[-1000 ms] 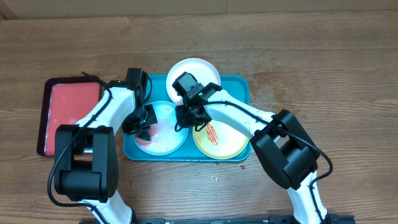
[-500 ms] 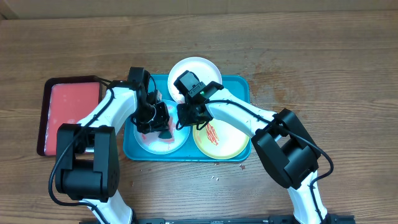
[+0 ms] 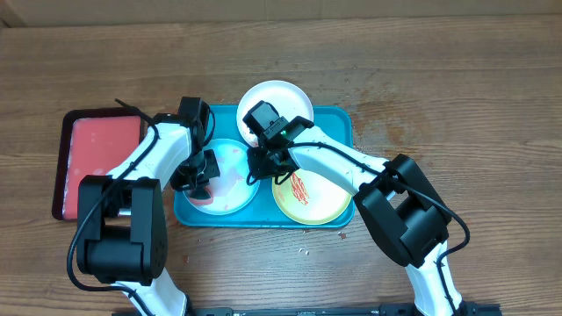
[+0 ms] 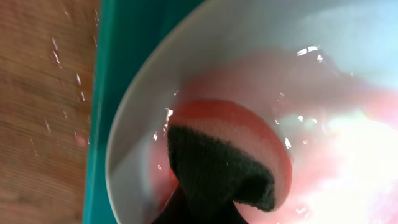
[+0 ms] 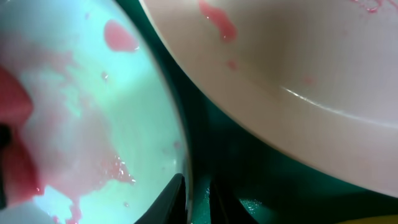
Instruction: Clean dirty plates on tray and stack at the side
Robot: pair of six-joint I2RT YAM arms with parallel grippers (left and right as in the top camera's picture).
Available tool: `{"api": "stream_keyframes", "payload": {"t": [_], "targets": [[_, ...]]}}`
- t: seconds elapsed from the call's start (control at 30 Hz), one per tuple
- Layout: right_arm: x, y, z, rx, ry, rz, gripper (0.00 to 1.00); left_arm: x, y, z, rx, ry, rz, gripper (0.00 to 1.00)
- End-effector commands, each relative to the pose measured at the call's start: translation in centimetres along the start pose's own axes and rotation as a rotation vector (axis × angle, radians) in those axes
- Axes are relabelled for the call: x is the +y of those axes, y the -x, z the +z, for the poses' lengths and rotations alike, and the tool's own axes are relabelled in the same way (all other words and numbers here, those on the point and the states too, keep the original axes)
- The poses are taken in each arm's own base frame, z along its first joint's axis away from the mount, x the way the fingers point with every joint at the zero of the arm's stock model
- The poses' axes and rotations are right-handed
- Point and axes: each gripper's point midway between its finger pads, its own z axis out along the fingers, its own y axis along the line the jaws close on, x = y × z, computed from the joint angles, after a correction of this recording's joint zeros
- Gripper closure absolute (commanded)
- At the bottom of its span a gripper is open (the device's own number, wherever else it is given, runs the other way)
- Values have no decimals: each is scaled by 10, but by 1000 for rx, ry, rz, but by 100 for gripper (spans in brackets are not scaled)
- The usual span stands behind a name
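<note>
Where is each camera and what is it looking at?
Overhead: above the table, looking straight down at the tray, plates and both arms.
Left wrist: on the left arm, close over the blue plate and sponge; its fingertips show at the bottom.
Right wrist: on the right arm, close over the blue plate's rim; fingers show at the bottom.
All share the blue plate.

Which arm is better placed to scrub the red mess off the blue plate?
Left. The left end effector grips the sponge pressed on the blue plate; the right end effector only pinches that plate's rim.
</note>
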Motion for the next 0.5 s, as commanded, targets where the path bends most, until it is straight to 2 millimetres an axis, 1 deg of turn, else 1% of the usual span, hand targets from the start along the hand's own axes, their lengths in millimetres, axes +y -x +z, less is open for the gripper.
{"api": "stream_keyframes", "payload": {"t": [0.0,0.1,0.2,0.23,0.33,0.43,0.47], "targets": [[-11,-4,6,14,-34,7,85,17,28,3,-119,99,-47,96],[-11,-4,6,14,-34,7,85,10,49,0,-208,72,-65,96],[-11,-4,6,14,-34,8,85,3,65,-4,-273,38,-79,96],[-11,-4,6,14,-34,7,88,0,72,-6,-301,24,-85,96],[-11,-4,6,14,-34,7,95,-8,85,-10,-356,-13,-95,96],[-11,-4,6,14,-34,7,96,-22,93,-14,-380,-92,-91,96],[-11,-4,6,14,-34,7,96,-30,93,-15,-377,-135,-76,96]]}}
